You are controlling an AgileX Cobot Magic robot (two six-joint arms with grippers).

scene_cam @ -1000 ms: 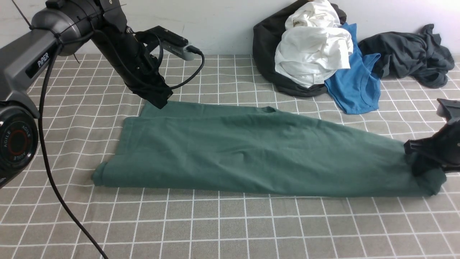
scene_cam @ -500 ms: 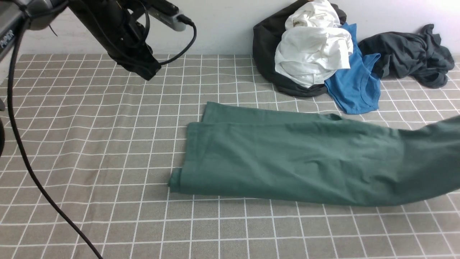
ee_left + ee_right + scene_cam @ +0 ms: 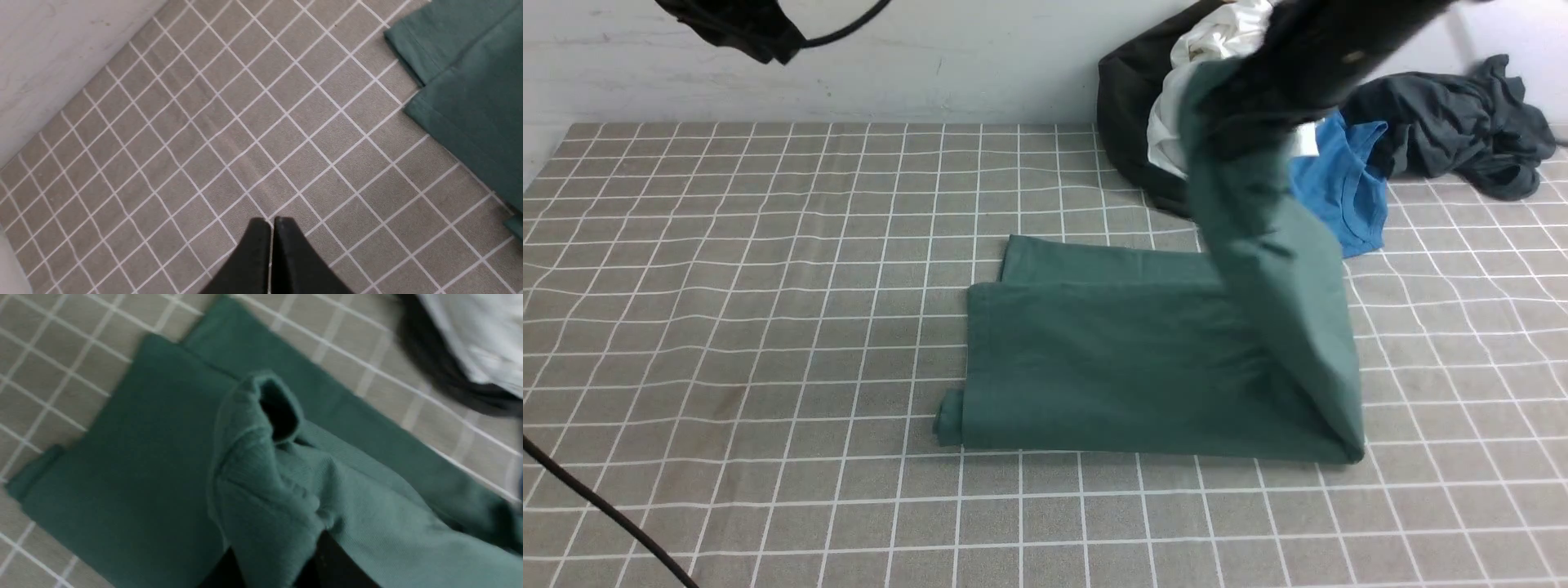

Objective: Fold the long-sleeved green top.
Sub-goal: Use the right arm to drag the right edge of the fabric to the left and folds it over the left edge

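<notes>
Top (image 3: 1127,367) lies approx mid-table on the grid cloth (image 3: 768,327), folded lengthwise into a band. Its left end is flat, w/ a small roll at the near corner. The right part is lifted: from a crease resting on the cloth it rises and leans back over the flat part, up to the R gripper (image 3: 1241,106) (blurred in the front view), which holds it well above the table.

R wrist view: the dark fingers (image 3: 335,559) pinch a bunched end of the top, w/ a cuff-like opening just past them and the flat layers below.

L gripper (image 3: 747,24) hangs high at the far left, in front of the wall (image 3: 980,65), well apart from the top and holding nothing. L wrist view: its fingers (image 3: 286,249) are pressed together over bare grid cloth, w/ the top's corner at the edge of the view.

Far right by the wall is a clothes pile: black piece (image 3: 1127,139), white piece (image 3: 1168,122), blue piece (image 3: 1347,204), dark grey piece (image 3: 1462,122). The R arm and lifted part partly cover the pile. A black cable (image 3: 605,514) crosses the near-left corner.
</notes>
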